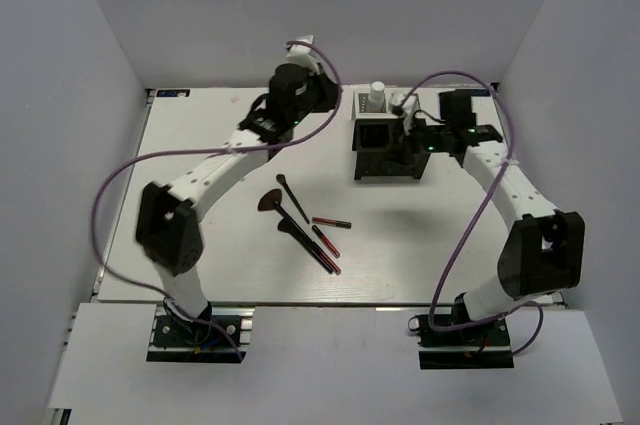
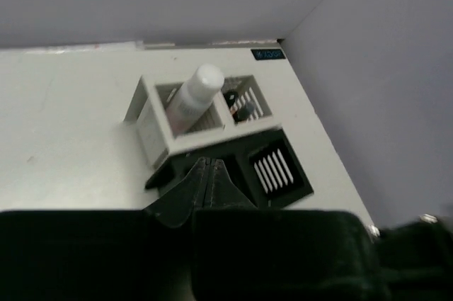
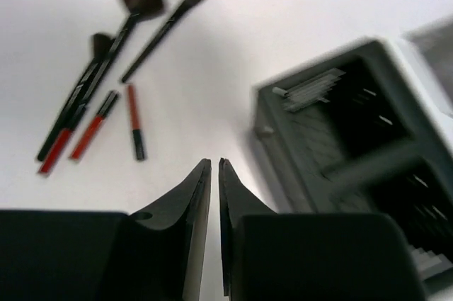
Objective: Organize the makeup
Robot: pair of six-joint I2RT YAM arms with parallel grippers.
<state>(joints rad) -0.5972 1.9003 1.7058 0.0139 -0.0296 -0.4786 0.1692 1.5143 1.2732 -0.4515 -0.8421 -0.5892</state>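
A white-capped clear bottle (image 2: pixel 195 95) stands in the left cell of the white box (image 2: pixel 152 134) at the back of the black organizer (image 1: pixel 385 150). The neighbouring white cell holds a small dark item (image 2: pixel 241 108). The rest of the makeup lies loose on the table in front: a fan brush (image 1: pixel 268 203), a thin black brush (image 1: pixel 293 200), a third brush (image 1: pixel 303 243) and dark-red pencils (image 1: pixel 330 222). My left gripper (image 2: pixel 209 163) is shut and empty, above and left of the organizer. My right gripper (image 3: pixel 214 163) hovers beside the organizer (image 3: pixel 340 124), shut to a slit, holding nothing.
White walls enclose the table on three sides. A cable loops from each arm over the table (image 1: pixel 200 245). The organizer's black cells (image 2: pixel 272 170) show mesh bottoms.
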